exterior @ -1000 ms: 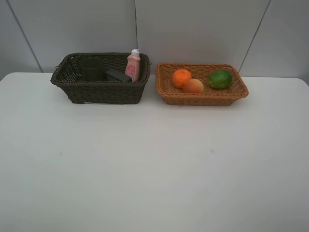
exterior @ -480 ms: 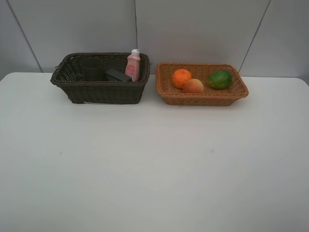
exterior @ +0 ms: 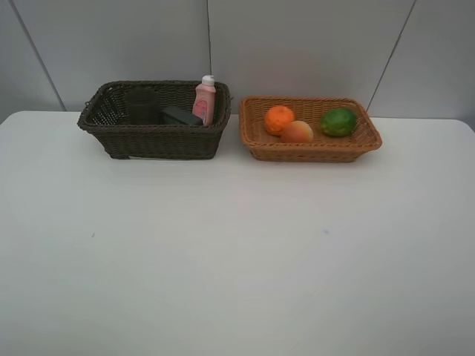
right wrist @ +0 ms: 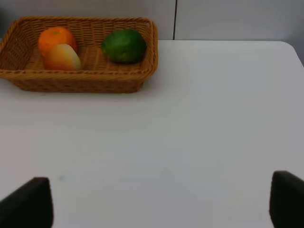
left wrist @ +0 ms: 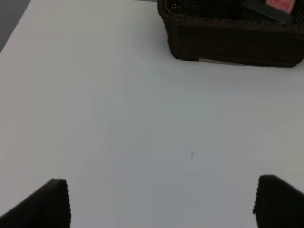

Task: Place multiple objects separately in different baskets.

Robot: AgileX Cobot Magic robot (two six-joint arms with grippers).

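While both arms stay out of the high view, the left gripper point(left wrist: 161, 202) & right gripper point(right wrist: 161, 204) hang well above the table point(exterior: 237, 252), jaws spread wide, holding nothing. Pink bottle point(exterior: 204, 101), black bottle point(exterior: 180, 115) & cup point(exterior: 141, 106) sit in the dark basket point(exterior: 152, 139). Orange point(exterior: 279, 119), peach point(exterior: 297, 132) & green fruit point(exterior: 338, 122) sit in the tan basket point(exterior: 312, 150).

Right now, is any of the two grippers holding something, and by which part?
Nothing is held. The left gripper and the right gripper both have their jaws wide apart over the bare table, with nothing between them.
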